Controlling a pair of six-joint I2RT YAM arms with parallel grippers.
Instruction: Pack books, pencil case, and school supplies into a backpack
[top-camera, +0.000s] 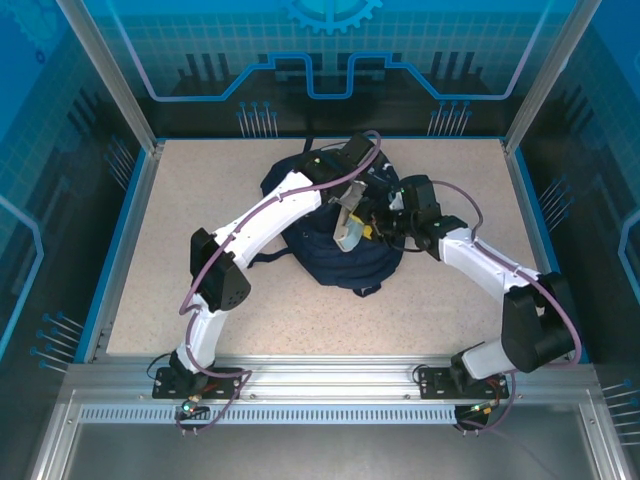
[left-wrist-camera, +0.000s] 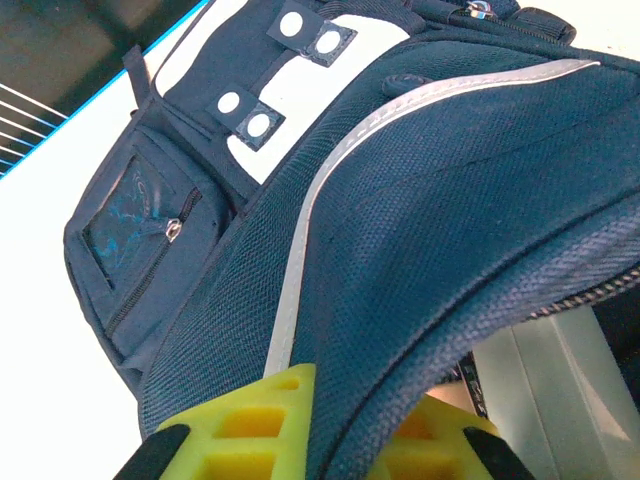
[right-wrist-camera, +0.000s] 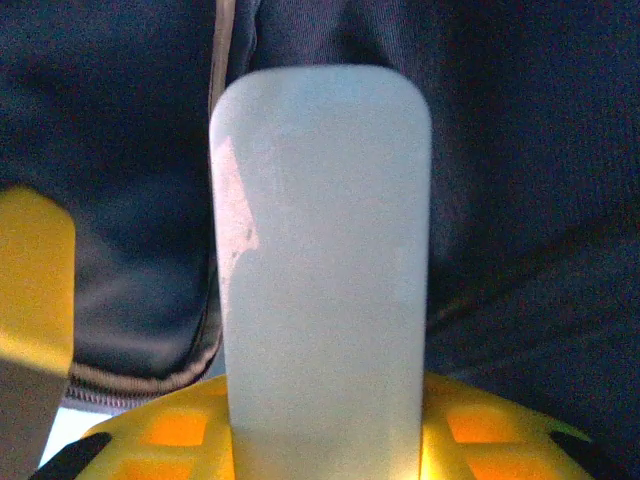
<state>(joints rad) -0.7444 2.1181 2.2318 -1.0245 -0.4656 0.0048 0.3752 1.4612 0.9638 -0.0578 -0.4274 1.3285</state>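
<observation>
We hold the backpack (top-camera: 325, 262) open for the pencil case (right-wrist-camera: 325, 270)
Left fingers (left-wrist-camera: 250, 425) pinch the backpack's flap up; right fingers (right-wrist-camera: 170, 432) squeeze the pencil case at the opening. We should slide it straight in, flap kept high.

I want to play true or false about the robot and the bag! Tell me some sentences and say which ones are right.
1. The backpack is navy blue. True.
2. The right gripper holds a yellow book. False: it grips the pale pencil case.
3. The left gripper pinches the backpack's fabric. True.
4. The backpack hangs off the edge. False: it lies in the middle of the table.
</observation>
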